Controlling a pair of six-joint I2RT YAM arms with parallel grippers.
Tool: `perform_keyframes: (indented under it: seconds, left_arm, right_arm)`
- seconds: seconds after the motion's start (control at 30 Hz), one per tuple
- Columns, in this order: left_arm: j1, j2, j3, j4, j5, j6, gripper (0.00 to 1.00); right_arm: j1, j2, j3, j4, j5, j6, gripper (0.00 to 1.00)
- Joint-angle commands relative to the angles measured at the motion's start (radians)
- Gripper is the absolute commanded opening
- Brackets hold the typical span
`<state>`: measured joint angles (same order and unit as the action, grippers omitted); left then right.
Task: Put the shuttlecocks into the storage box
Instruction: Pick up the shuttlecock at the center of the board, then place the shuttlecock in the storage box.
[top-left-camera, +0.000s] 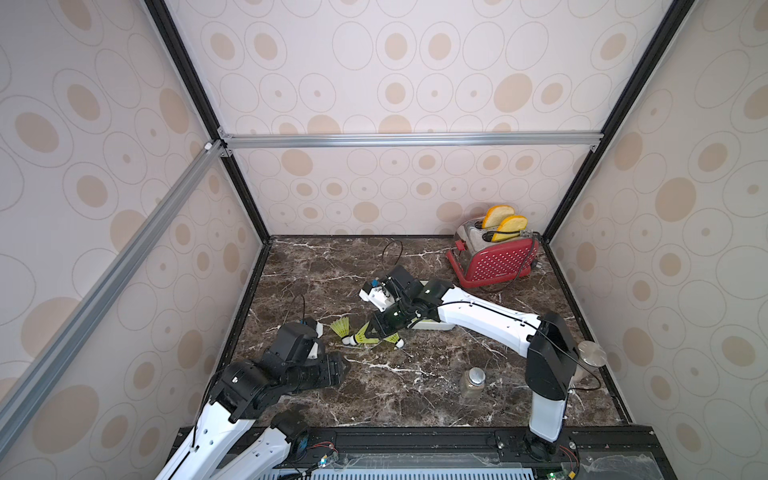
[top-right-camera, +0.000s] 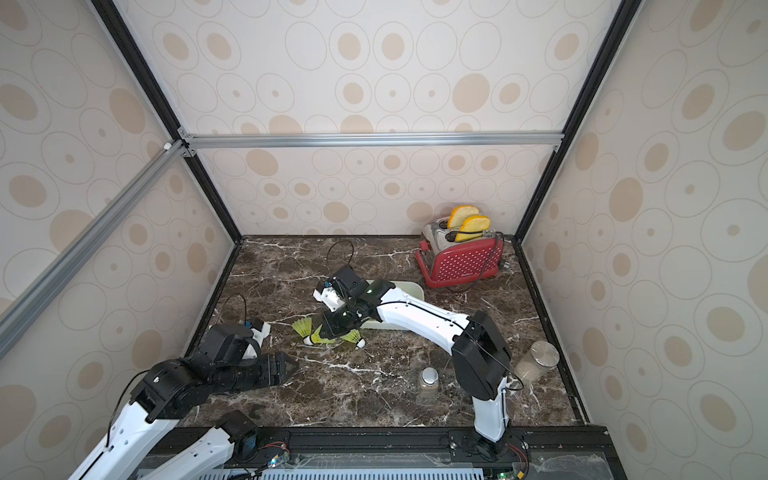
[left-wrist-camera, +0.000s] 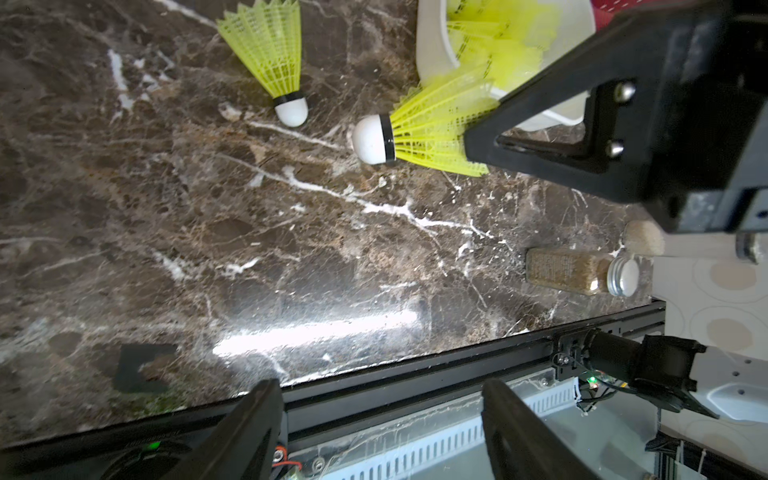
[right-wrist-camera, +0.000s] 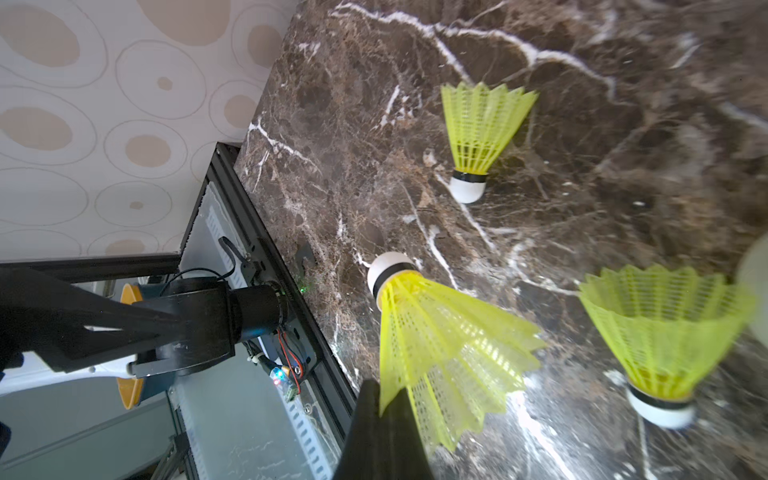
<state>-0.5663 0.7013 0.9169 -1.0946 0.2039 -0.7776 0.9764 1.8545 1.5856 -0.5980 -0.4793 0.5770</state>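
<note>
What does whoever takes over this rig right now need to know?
Right gripper: shut on the skirt of a shuttlecock, low over the table beside the storage box.
Left gripper: open, empty, over the table's front left.
Done: several boxed shuttlecocks already inside.
Left: box the held one, then the two loose shuttlecocks lying on the table.

Right tool (top-left-camera: 372, 331) amid shuttlecocks (top-left-camera: 341, 326), just beside white storage box (top-left-camera: 434, 327)
</note>
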Motion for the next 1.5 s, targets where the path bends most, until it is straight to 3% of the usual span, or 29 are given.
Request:
perform_keyframes:
  seconds: [0.0,0.33,0.7,1.1,1.47]
  left_arm:
    - [0.008,0.063,0.052,0.129,0.032,0.039,0.78]
    - [-0.001,0.288,0.122,0.354,0.113,0.041,0.78]
    - [-0.029,0.464,0.184,0.525,0.161,0.021,0.78]
    - [-0.065,0.608,0.233,0.618,0.210,0.011,0.78]
    - [-0.069,0.575,0.208,0.610,0.199,0.003,0.78]
  right_arm:
    - [-0.057,-0.061,-0.041,-0.047,0.049,-0.024,0.00]
    - [-0.287,-0.213,-0.147,-0.108,0.063,-0.069,0.00]
    - [-0.506,-0.284,-0.267,-0.125,0.043,-0.093,0.00]
    - [-0.551,-0.251,-0.353,-0.068,0.031,-0.101,0.00]
    - [-0.553,-0.144,-0.293,-0.055,-0.001,-0.111,0.00]
